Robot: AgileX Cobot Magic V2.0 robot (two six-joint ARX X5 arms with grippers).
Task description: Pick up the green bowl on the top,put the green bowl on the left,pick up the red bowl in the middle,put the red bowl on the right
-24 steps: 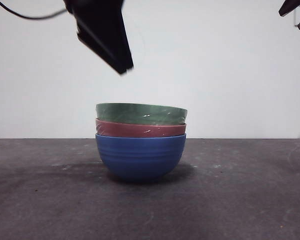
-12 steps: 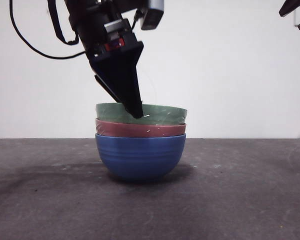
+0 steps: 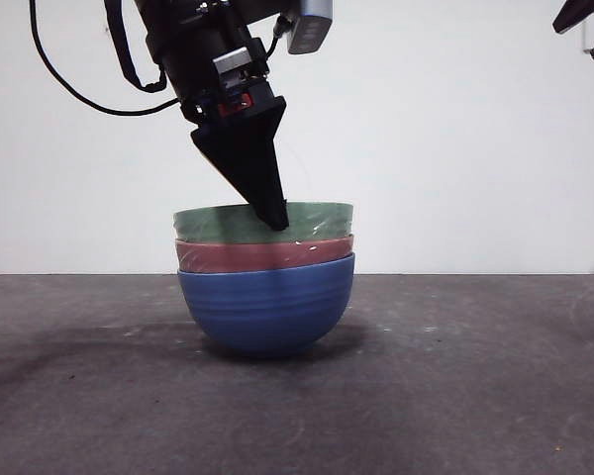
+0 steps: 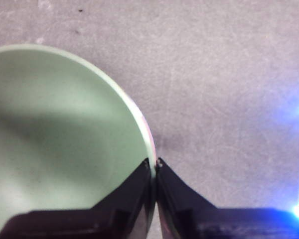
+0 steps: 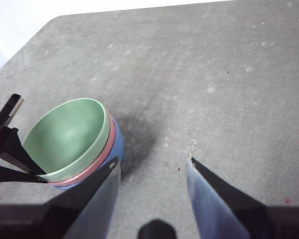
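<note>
Green bowl (image 3: pixel 262 223) sat on top of a three-bowl stack near the middle of the dark grey worktop (image 3: pixel 475 396) when I checked the front view. Nearest the worktop, a blue bowl (image 3: pixel 265 307) carried the stack on its rounded base. Nested in it was the red bowl (image 3: pixel 262 255), showing only as a pinkish band under the green rim. The stack looked slightly tilted, with its rims higher toward one side.

I had the left gripper (image 3: pixel 275 220) down on the green bowl from above, its black wedge-shaped tip meeting the rim a little off the stack's middle. In the left wrist view the left gripper (image 4: pixel 154 167) had its fingers (image 4: pixel 137 186) nearly together, clamped on the thin rim of the green bowl (image 4: pixel 60 134), one inside the pale green hollow and one outside. A sliver of the red bowl (image 4: pixel 148 130) peeked out just beyond that rim, over bare worktop (image 4: pixel 229 89).

From the right wrist view I saw the right gripper (image 5: pixel 152 172) high above the worktop (image 5: pixel 214 74), well apart from the stack, its fingers (image 5: pixel 202 194) partly open with nothing between them. That camera also looked down into the green bowl (image 5: pixel 65 137), with the red bowl (image 5: pixel 108 149) and the blue bowl (image 5: pixel 117 142) showing as thin crescents along its edge, and the left arm's black fingers (image 5: pixel 15 159) at the rim.

Behind everything stood a plain white wall (image 3: pixel 455 129).
</note>
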